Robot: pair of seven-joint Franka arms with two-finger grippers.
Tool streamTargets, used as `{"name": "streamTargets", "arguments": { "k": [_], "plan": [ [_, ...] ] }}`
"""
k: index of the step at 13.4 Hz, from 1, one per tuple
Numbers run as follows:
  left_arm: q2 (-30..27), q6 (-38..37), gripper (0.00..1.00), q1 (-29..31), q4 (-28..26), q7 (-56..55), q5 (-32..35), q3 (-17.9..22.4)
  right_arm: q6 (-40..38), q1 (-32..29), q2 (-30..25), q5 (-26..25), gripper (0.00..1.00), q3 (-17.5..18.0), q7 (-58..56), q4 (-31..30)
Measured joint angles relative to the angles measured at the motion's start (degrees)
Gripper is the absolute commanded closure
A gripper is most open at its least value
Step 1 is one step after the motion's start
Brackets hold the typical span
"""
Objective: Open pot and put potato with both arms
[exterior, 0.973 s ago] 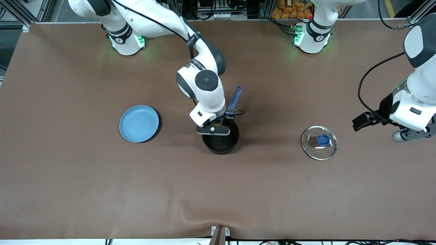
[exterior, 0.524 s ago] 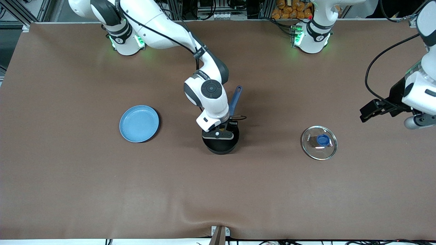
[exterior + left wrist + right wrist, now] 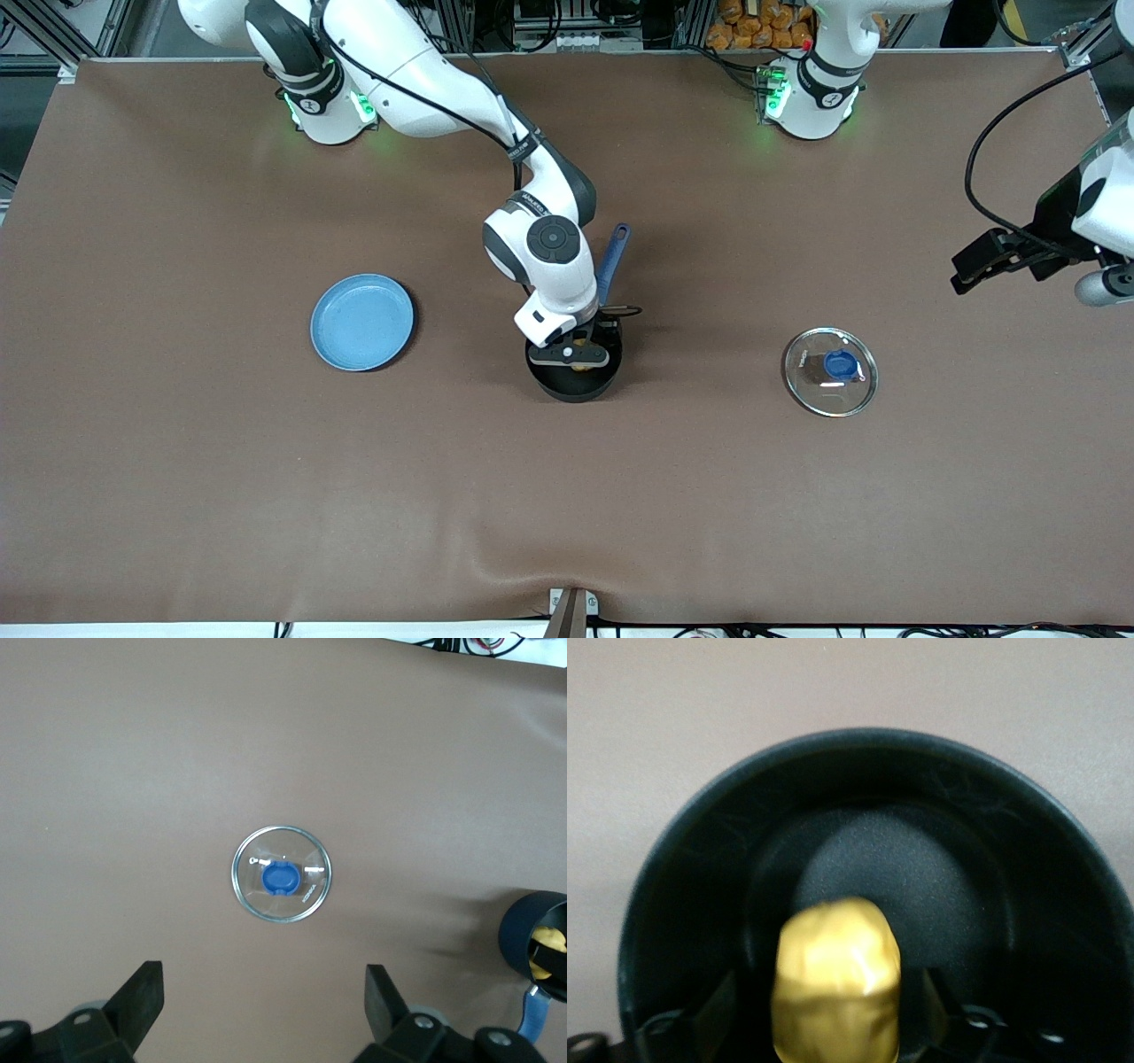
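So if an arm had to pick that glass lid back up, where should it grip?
By the blue knob at the centre of the glass lid, coming straight down. The lid lies flat on the table, knob up, so its thin rim offers no purchase.

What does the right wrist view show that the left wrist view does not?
Only the right wrist view shows the pot's dark inside up close, with the potato in it between the right gripper's open fingers. Only the left wrist view shows the glass lid with its blue knob lying on the brown table, and the left gripper open above it. Both share the pot and the potato, which the left wrist view catches only at its edge.
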Motion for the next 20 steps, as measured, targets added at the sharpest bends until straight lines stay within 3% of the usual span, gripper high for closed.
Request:
{"name": "streamTargets", "arguments": {
  "k": [2, 4, 10, 15, 20],
  "plan": [
    [-1.18, -1.34, 0.00, 0.58, -0.01, 0.27, -0.09, 0.01, -0.75, -0.15, -0.63, 0.09, 0.00, -0.29, 0.00, 1.40],
    [-2.32, -2.53, 0.00, 0.76, -0.52, 0.39, -1.64, 0.02, -7.50, -0.63, -3.75, 0.09, 0.00, -0.62, 0.00, 3.05],
    [-7.16, -3.33, 0.00, -1.18, -6.97, 0.75, -2.84, 0.12, -35.46, -5.31, -23.92, 0.08, 0.00, 0.13, -5.34, 3.88],
    [-8.99, -6.01, 0.00, -2.41, -8.41, 4.17, -2.84, 2.45, -50.92, -15.84, -37.70, 0.04, 0.00, 0.40, -19.45, 1.66],
    [-9.17, -6.53, 0.00, -2.50, -8.40, 6.44, -2.84, 2.98, -54.06, -32.20, -51.15, -0.32, 0.00, 2.11, -35.28, -7.19]
  ]
}}
